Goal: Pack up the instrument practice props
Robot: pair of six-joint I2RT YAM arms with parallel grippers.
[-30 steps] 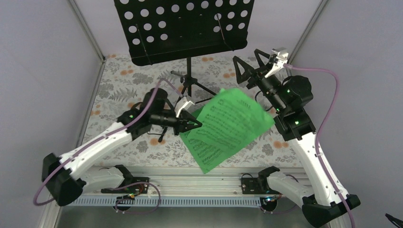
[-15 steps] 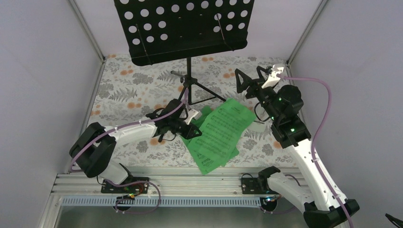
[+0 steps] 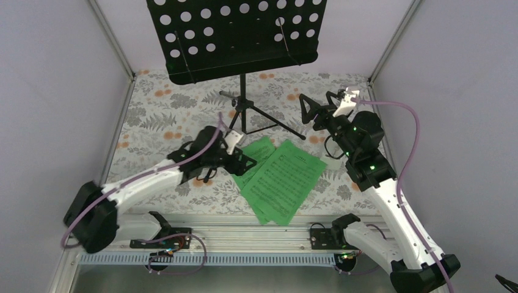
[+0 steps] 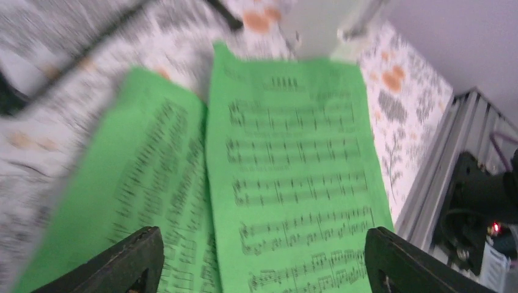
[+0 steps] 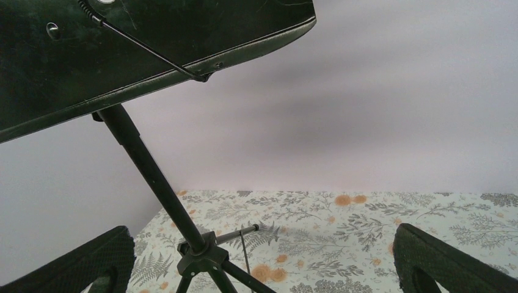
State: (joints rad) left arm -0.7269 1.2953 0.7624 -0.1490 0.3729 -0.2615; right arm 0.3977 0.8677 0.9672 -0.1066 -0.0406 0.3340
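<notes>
From above, the black tripod music stand with round-holed metal desk [image 3: 238, 36] stands at 12 o'clock on the floral-patterned surface [image 3: 153, 116]. The bright green sheet-music pages [image 3: 284, 177] lie flat and overlapping near the middle. The left claw [image 3: 240, 160] hangs open at their 9 o'clock edge, and the right claw [image 3: 317, 105], also open, waits raised at 3 o'clock of the stand's pole, touching nothing. The step in hand seems to be moving the left claw away from the pages. As the paper is thin and flat, I would put one finger under a free edge and pinch there, not press down on the middle. The left wrist view, a little blurred, gives a closer look: the upper sheet [image 4: 293, 171] overlaps the lower one, and both fingers are spread wide with nothing between them. The right wrist view alone shows the underside of the desk [image 5: 122, 49] and the leg joint. I cannot find the metronome in any view.
</notes>
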